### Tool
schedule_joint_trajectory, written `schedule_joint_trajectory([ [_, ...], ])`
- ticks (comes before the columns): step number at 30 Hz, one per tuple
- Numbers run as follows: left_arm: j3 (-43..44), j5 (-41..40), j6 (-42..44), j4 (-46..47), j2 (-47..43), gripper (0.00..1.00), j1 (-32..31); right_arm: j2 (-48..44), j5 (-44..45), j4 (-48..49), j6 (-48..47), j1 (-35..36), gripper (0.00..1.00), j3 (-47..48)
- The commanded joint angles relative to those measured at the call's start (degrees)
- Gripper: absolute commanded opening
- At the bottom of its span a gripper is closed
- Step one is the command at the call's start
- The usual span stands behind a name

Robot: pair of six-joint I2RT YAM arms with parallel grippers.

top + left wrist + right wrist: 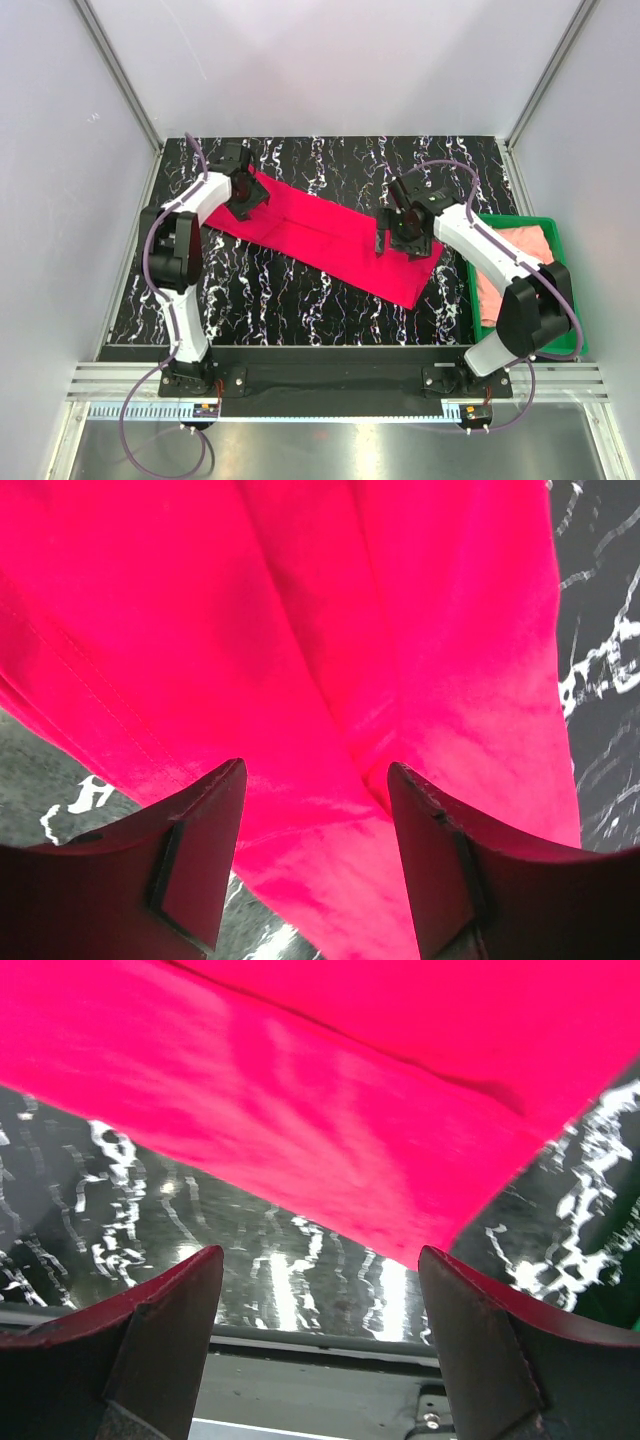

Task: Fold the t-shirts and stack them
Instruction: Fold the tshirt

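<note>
The crimson-red t-shirt lies folded into a long band that runs slantwise from the back left to the front right of the marbled table. My left gripper hovers over its back-left end. In the left wrist view the fingers stand open just above the red cloth and hold nothing. My right gripper is over the band's right part, open, with only table between its fingers and the red cloth just beyond them. The salmon-pink t-shirt lies in the tray.
A green plastic tray stands at the table's right edge, partly under my right arm. The black marbled table ends at a metal rail near the arm bases. White walls close in the back and both sides.
</note>
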Motion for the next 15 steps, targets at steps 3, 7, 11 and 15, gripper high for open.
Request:
schedule_joint_trajectory([
  [3, 3.5, -5.7, -4.7, 1.6, 3.5, 0.65, -0.8, -3.8, -2.5, -0.1, -1.9, -3.7, 0.86, -3.2],
  [7, 10.9, -5.5, -3.8, -1.1, 9.0, 0.64, -0.8, -3.7, -3.0, -0.4, -2.0, -4.9, 0.86, -3.6],
  [11, 20.0, -4.1, -0.2, -6.5, 15.7, 0.64, -0.7, -2.5, -2.8, -0.9, -2.6, -5.9, 0.86, -2.5],
  [15, 30.8, -3.5, 5.3, -12.5, 24.1, 0.63, -0.7, 0.3, -3.0, -0.6, -3.5, -6.7, 0.86, -1.7],
])
